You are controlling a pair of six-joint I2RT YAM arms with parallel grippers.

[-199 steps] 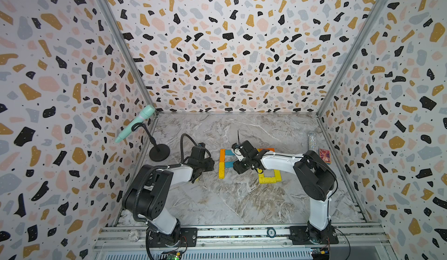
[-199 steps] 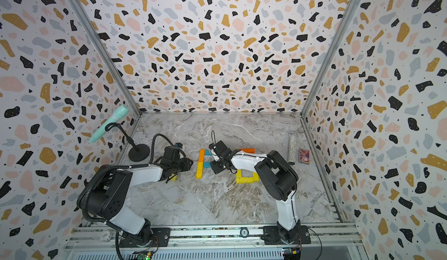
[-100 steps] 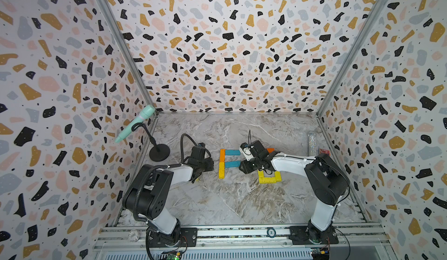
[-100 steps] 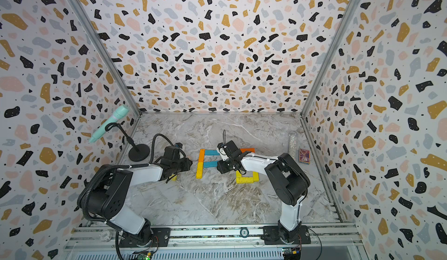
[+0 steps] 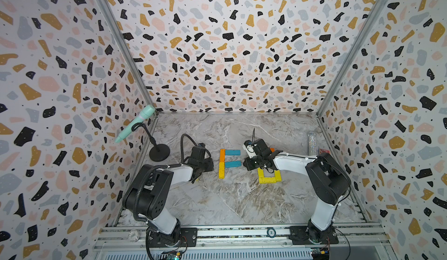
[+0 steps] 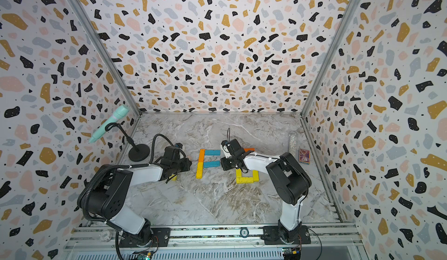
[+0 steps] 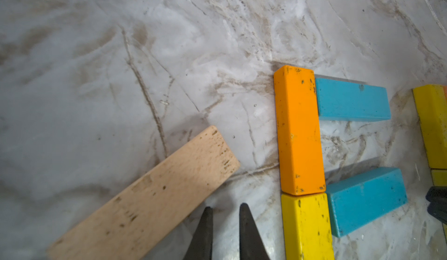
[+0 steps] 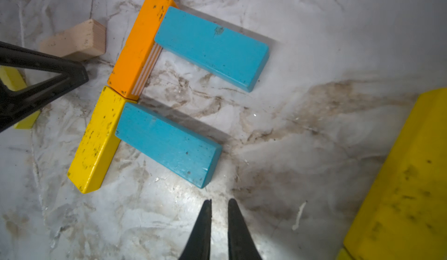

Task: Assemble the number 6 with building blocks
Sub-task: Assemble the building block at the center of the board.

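Both pincers are nearly clenched and hold nothing. Our right gripper has pulled back from over the planks toward the right of the frame and closed up. Our left gripper has narrowed beside the pale plank. The lower teal plank now lies uncovered against the yellow plank, below the upper teal plank and orange plank. At frame centre, the number 6 has its spine, top and middle bar. We judge the loop's bottom and right side remain.

place: robot lab cell | sign: patterned walls, mounting rail (metal)
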